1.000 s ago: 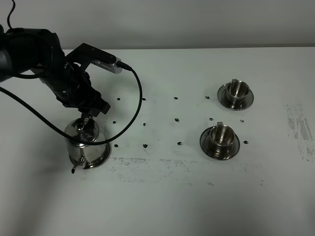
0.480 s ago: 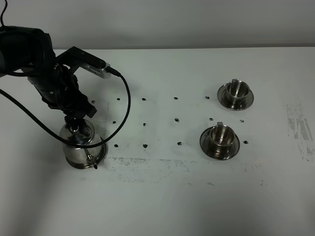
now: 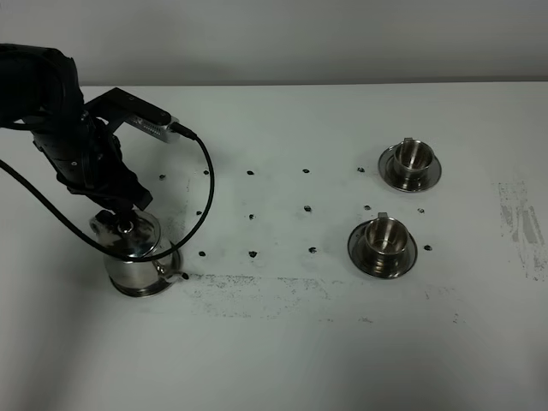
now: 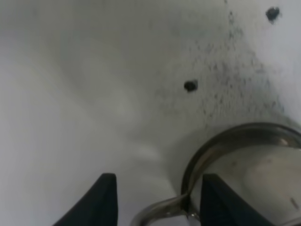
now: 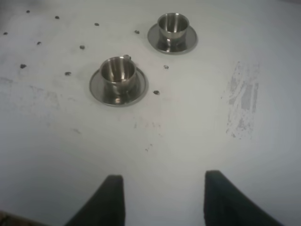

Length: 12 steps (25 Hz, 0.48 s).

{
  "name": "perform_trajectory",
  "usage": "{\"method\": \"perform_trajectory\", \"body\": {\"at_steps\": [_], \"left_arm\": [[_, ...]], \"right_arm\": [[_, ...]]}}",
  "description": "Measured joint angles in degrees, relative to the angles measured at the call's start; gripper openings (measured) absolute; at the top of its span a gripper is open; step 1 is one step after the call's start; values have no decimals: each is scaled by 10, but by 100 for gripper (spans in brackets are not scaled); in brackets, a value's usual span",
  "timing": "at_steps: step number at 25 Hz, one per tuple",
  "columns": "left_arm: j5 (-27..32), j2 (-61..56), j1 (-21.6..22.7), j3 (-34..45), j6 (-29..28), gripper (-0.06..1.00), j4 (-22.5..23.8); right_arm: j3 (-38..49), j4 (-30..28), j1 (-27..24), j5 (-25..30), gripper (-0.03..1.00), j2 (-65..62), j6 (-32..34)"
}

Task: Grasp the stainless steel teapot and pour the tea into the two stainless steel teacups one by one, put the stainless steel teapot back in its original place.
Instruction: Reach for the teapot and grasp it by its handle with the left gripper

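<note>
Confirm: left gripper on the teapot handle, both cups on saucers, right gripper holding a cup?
No. The right gripper holds nothing: the right wrist view shows its jaws open over the table, apart from both cups. The left gripper on the teapot handle and cups on saucers are right.

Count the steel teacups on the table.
2. One teacup sits on a saucer at the back right; the other sits on its own saucer nearer the front, slightly left of it. None seems hidden.

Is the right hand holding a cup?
No: the right hand is open above the table, with nothing between its fingers.
</note>
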Motion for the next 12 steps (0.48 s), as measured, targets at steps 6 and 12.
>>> {"method": "perform_trajectory", "body": {"at_steps": [6, 12], "left_arm": [[18, -3, 8, 0, 2, 40, 4], [24, -3, 17, 0, 2, 40, 15]], "right_arm": [[0, 0, 0, 0, 39, 0, 0], [0, 0, 0, 0, 39, 0, 0]]}}
